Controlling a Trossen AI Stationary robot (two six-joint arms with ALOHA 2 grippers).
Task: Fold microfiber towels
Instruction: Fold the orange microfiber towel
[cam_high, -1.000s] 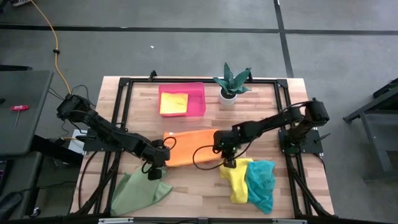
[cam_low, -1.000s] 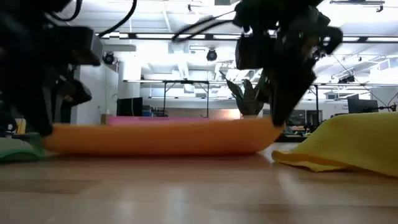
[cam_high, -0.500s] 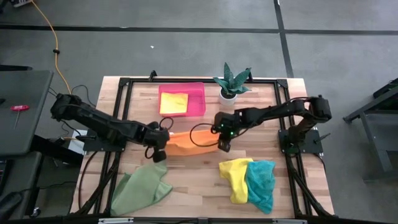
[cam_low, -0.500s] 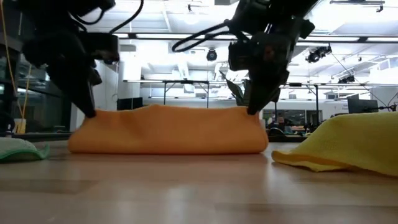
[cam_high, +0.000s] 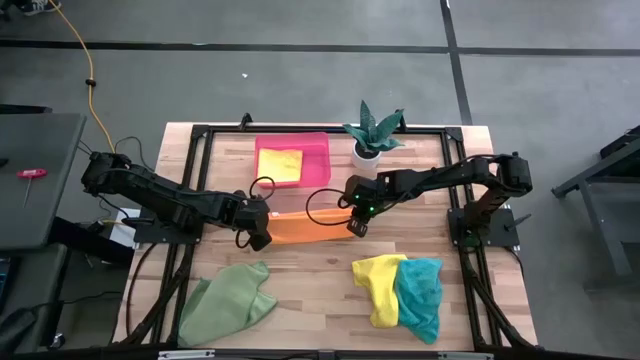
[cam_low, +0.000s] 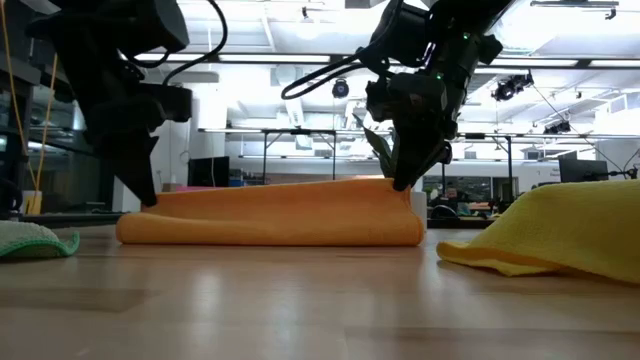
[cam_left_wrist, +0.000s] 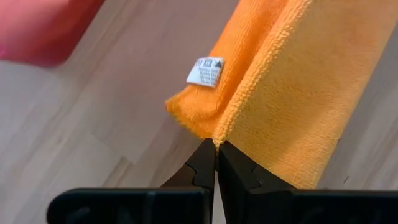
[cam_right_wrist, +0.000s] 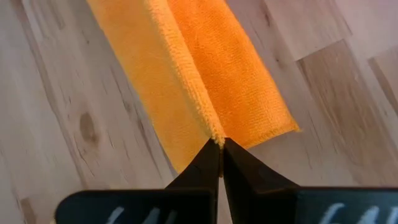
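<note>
Table front: light green towel (cam_high: 228, 305) at the left, yellow towel (cam_high: 379, 286) and teal towel (cam_high: 421, 294) together at the right. Mid-table: orange towel (cam_high: 305, 227), folded; left gripper (cam_high: 262, 238) and right gripper (cam_high: 358, 226) each pinch an upper edge. Rear: another yellow towel (cam_high: 280, 165) in the pink tray (cam_high: 318, 160).

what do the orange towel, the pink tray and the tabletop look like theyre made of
Orange towel: soft microfiber-like cloth, by its fuzzy nap, limp fold and sewn-in white label.
Pink tray: probably rigid plastic, judging by its straight walls and even colour.
Tabletop: pale wood planks with visible grain and a knot, slightly glossy finish.
</note>
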